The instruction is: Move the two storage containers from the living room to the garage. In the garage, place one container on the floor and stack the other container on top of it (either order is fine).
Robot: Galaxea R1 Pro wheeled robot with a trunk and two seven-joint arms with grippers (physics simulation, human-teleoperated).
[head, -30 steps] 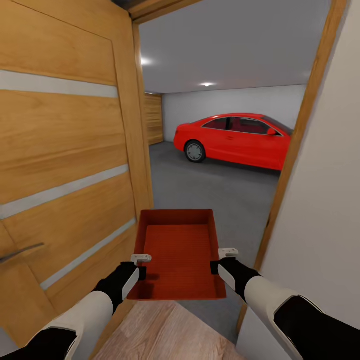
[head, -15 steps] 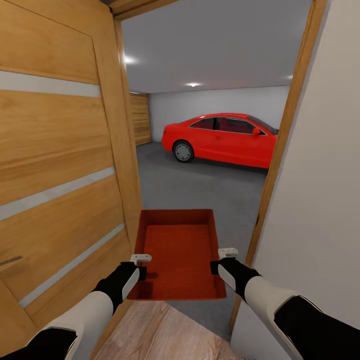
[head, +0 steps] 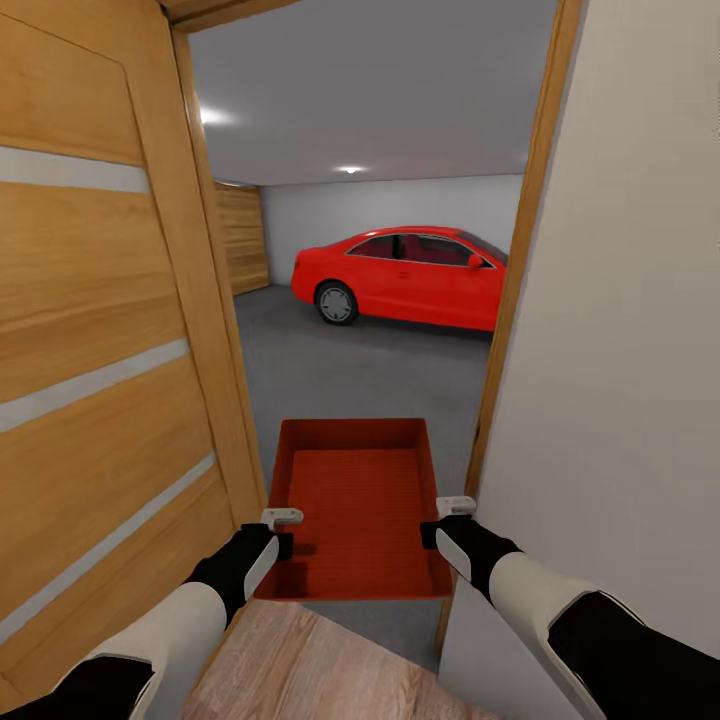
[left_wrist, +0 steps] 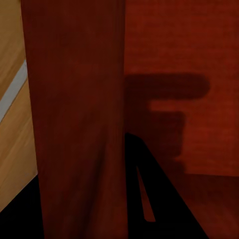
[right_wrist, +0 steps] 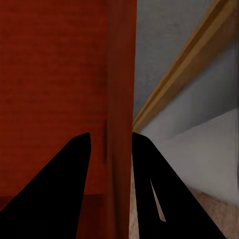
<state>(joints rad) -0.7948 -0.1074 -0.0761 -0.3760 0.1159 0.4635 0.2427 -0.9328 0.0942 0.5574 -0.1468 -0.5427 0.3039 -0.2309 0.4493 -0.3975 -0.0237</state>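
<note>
both tools on unmarked container

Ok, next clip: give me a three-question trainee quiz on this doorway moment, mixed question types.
1. True or false: the storage container rests on the garage floor.
2. Multiple choice: which wall does the right gripper clamp? A) the near wall B) the container's right side wall C) the far wall
3. Fill in: beyond the door frame stands a red ____.

Key:
1. False; the left gripper and right gripper hold it in the air.
2. B
3. car
</note>
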